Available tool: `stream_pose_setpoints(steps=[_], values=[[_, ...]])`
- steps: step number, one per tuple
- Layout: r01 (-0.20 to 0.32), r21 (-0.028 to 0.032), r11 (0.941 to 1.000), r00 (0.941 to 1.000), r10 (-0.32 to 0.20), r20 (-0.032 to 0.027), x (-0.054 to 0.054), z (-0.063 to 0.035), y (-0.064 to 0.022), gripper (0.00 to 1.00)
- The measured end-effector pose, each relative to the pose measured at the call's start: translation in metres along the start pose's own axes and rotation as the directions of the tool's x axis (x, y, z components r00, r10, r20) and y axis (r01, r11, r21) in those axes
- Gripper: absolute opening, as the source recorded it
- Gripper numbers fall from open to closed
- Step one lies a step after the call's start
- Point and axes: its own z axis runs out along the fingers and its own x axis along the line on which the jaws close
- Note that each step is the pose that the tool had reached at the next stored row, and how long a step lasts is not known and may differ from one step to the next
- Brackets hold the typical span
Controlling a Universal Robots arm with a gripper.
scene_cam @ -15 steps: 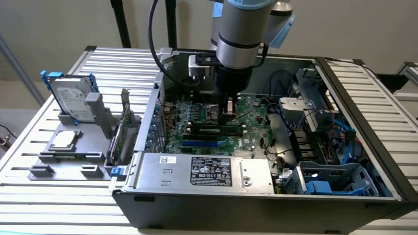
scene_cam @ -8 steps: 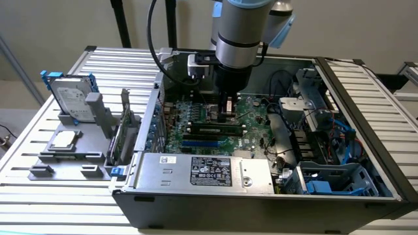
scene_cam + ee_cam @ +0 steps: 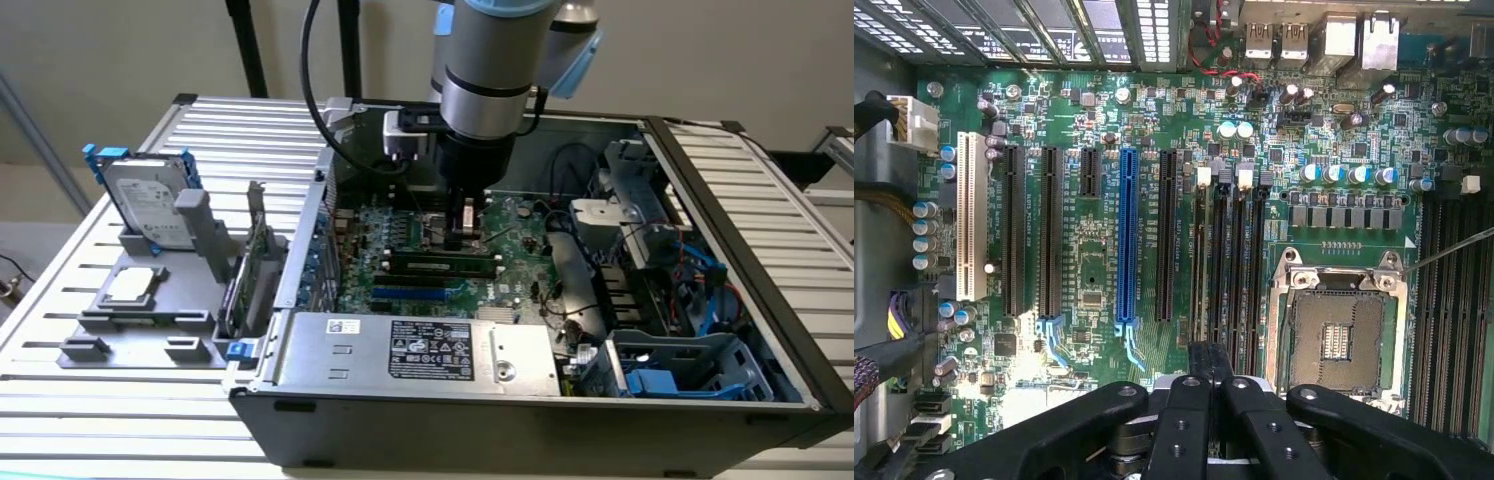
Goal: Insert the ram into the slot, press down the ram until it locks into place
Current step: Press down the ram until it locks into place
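A ribbed metal counter before a plain beige wall carries an open grey steel computer case. Inside lies the flat green motherboard, studded with small components. At 9 o'clock of the case, a grey plastic fixture holds an upright hard drive. The silver-and-black arm hangs over the board, its black hand with fingers pressed together; it pinches nothing. A ram, a thin green stick, sits in a black slot at 6 o'clock of the hand, long axis running 9 to 3. In the wrist view, narrow black slots run parallel beside a blue one.
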Motion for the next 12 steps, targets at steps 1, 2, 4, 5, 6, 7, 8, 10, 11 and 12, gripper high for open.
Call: stream_pose_setpoints(steps=[1,2,4,5,6,7,8,10,11,12], values=[[0.0,0.0,1.0,1.0,0.0,-0.0001,0.0,0.0,0.0,0.1],[0.0,0.0,1.0,1.0,0.0,0.0,0.0,0.0,0.0,0.1],[0.0,0.0,1.0,1.0,0.0,-0.0001,0.0,0.0,0.0,0.1],[0.0,0.0,1.0,1.0,0.0,-0.0001,0.0,0.0,0.0,0.1],[0.0,0.0,1.0,1.0,0.0,0.0,0.0,0.0,0.0,0.1],[0.0,0.0,1.0,1.0,0.0,0.0,0.0,0.0,0.0,0.1],[0.0,0.0,1.0,1.0,0.0,-0.0001,0.0,0.0,0.0,0.1],[0.0,0.0,1.0,1.0,0.0,-0.0001,0.0,0.0,0.0,0.1],[0.0,0.0,1.0,1.0,0.0,-0.0001,0.0,0.0,0.0,0.1],[0.0,0.0,1.0,1.0,0.0,0.0,0.0,0.0,0.0,0.1]])
